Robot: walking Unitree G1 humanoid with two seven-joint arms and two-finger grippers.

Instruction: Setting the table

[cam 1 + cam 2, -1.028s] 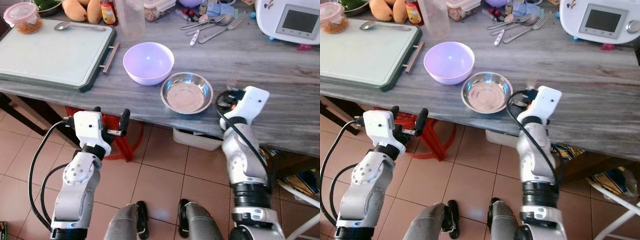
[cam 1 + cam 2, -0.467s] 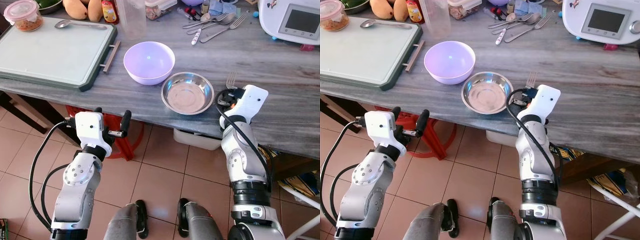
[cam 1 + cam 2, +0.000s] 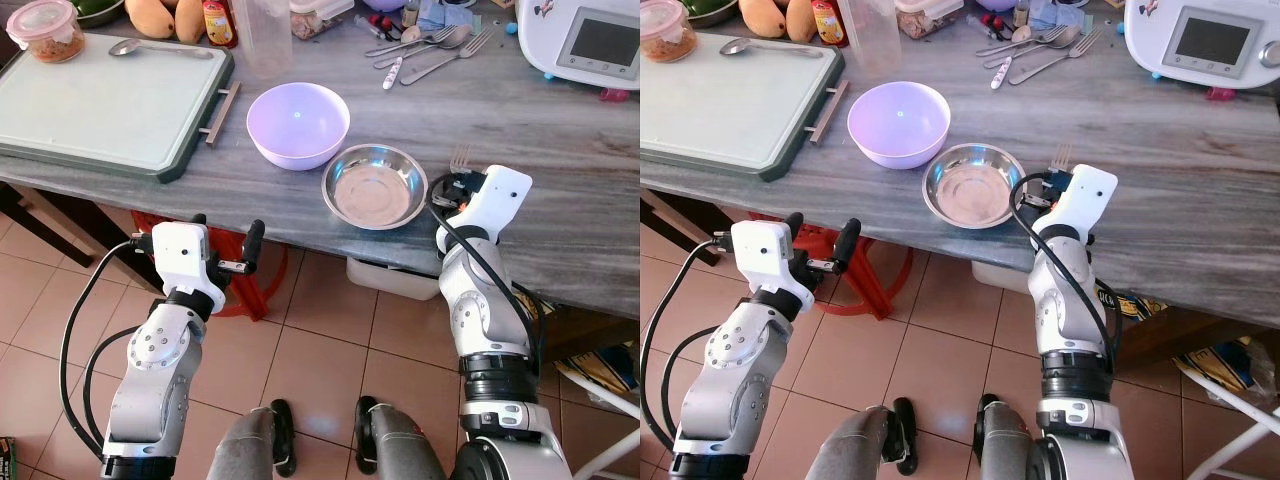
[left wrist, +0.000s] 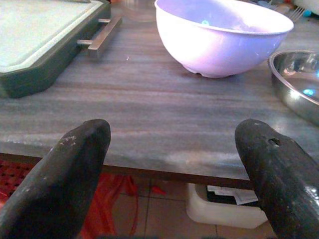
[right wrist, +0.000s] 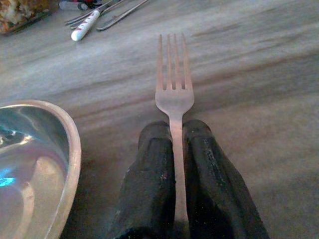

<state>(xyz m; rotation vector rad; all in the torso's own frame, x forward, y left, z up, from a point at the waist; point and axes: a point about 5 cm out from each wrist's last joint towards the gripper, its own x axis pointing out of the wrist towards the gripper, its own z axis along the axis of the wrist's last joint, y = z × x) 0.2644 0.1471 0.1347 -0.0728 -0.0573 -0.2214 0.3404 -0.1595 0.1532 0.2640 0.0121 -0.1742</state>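
Steel fork [image 5: 173, 94] pinched in right hand [image 5: 176, 144], tines protruding forward

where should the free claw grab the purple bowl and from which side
Judging by its pose, take the purple bowl by its near rim, coming from the table's front edge. It stands upright and open, so one finger can go inside and one outside. The left claw is open, facing it.

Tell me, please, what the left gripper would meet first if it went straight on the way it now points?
Probably the round lilac plastic bowl. The left gripper hangs open just short of the grey wooden table edge, with bare tabletop ahead, then the bowl. Depth is unclear; if slightly low, its fingers would catch the edge first.
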